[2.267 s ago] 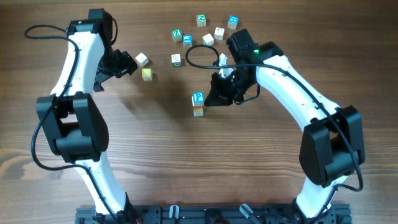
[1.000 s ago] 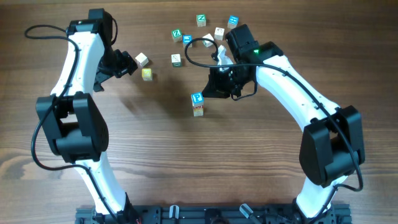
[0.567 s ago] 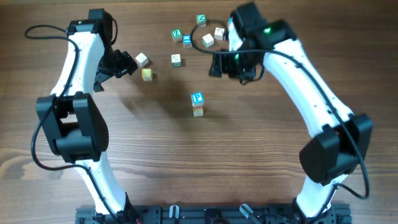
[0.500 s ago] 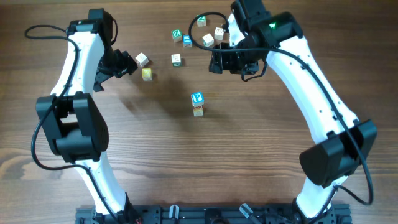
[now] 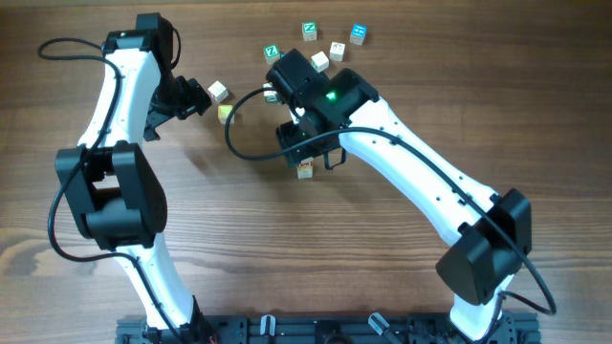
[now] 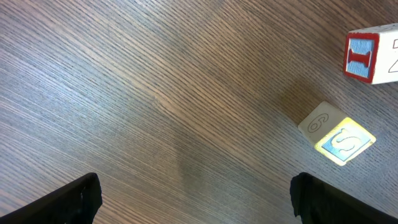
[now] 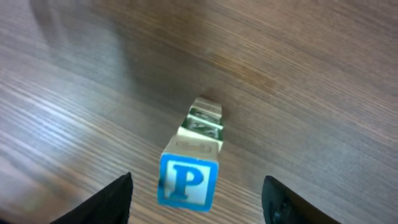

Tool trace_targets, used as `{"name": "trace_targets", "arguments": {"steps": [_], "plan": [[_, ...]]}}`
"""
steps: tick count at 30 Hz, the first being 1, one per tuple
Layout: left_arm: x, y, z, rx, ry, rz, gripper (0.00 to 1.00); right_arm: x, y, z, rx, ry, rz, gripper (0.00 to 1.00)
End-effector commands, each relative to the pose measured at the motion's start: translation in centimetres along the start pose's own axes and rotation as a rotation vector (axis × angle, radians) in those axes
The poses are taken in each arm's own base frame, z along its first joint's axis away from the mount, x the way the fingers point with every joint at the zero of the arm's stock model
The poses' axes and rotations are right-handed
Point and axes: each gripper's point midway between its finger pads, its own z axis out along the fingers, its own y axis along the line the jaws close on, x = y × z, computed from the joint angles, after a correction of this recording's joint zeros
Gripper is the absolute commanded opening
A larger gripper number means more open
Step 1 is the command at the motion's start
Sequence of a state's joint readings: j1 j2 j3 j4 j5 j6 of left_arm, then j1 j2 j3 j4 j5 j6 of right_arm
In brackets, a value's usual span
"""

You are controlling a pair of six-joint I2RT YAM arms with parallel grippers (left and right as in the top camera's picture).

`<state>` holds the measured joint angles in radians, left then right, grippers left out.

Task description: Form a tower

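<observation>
My right fingers (image 7: 117, 198) hang spread on either side of the narrow tower of small wooden letter cubes (image 7: 189, 168), blue "P" face on top. There are gaps on both sides and I'm gripping nothing. The tower stands on the brown wood-grain tabletop (image 7: 298, 68). My left fingers (image 6: 74, 199), well apart from the tower, gape wide and empty.

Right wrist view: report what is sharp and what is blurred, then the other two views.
Right wrist: blue "P" cube fairly sharp, far tabletop smeared. Left wrist: grain crisp, yellow-faced cube glares. Overhead: evenly lit, sharp throughout.
</observation>
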<state>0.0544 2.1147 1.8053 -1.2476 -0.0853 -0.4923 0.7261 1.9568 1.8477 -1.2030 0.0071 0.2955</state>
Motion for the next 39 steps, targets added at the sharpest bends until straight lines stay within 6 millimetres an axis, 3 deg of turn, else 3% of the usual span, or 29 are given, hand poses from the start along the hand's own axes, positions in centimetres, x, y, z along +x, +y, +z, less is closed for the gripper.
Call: {"name": "trace_targets", "arguments": {"steps": [1,7,16,28,39], "plan": [[-0.1,0.3,0.2,-0.017,-0.006,-0.014,1.0,0.5,-0.2,2.2,0.048,0.039,0.016,0.64],[-0.1,0.3,0.2,-0.017,-0.006,-0.014,1.0,0.3,0.5,3.0,0.044,0.034,0.021,0.58],[-0.1,0.3,0.2,-0.017,-0.006,-0.014,1.0,0.2,0.2,3.0,0.062,0.027,0.049,0.34],[-0.1,0.3,0.2,-0.017,-0.006,-0.014,1.0,0.1,-0.4,2.9,0.1,0.016,0.15,0.33],[-0.1,0.3,0.2,-0.016,-0.006,-0.014,1.0,0.5,0.9,3.0,0.028,0.042,0.258,0.33]]}}
